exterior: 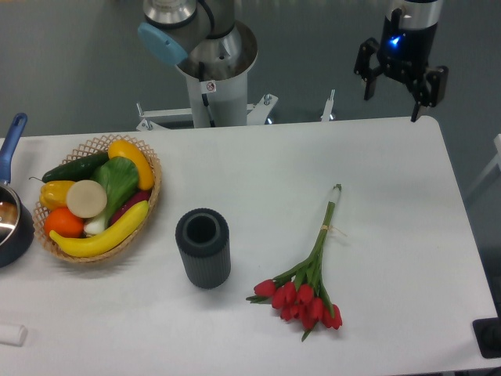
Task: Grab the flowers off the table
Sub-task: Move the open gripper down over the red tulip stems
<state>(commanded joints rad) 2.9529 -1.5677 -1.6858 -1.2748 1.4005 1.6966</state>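
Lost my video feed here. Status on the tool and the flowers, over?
Tool open, empty, high over the table's far right edge. Flowers lying flat, near right, untouched. Dark ribbed vase beside the blooms, stems clear.

The table [391, 180] is plain white. The flowers [308, 276] have red heads and thin green stems. The vase [203, 247] is dark grey with fine ribs. The basket [149, 205] is woven and tan; it holds a yellow banana [102, 235], an orange fruit [64, 222] and a dark green cucumber [74, 166]. The gripper [399, 95] is black with a small blue light. The pot [11, 219] has a blue handle.
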